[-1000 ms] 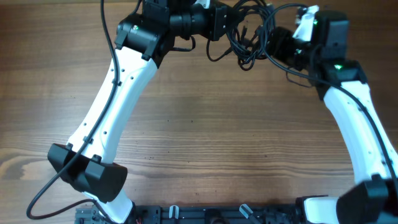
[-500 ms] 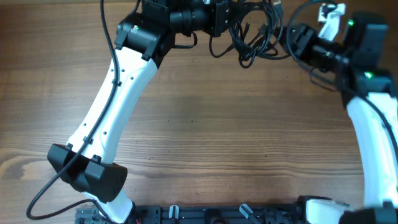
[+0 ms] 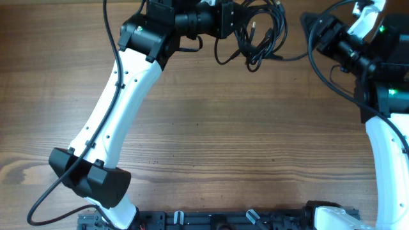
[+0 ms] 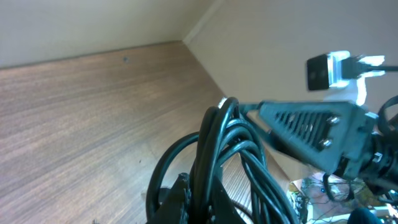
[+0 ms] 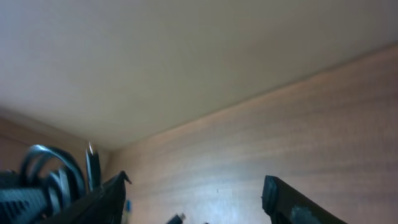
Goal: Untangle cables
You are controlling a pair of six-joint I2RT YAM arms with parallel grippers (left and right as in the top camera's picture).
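Overhead showed the left claw (image 3: 238,22) pinching the cables (image 3: 259,35) at the far edge of the worktop (image 3: 204,128) (probably held up so loops hung free), while the right claw (image 5: 193,202) sat spread and empty near them.

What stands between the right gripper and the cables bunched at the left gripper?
Nothing visible does. From overhead, the gap between the open right gripper and the cables, gripped by the left gripper, shows only wooden table and one thin strand trailing across.
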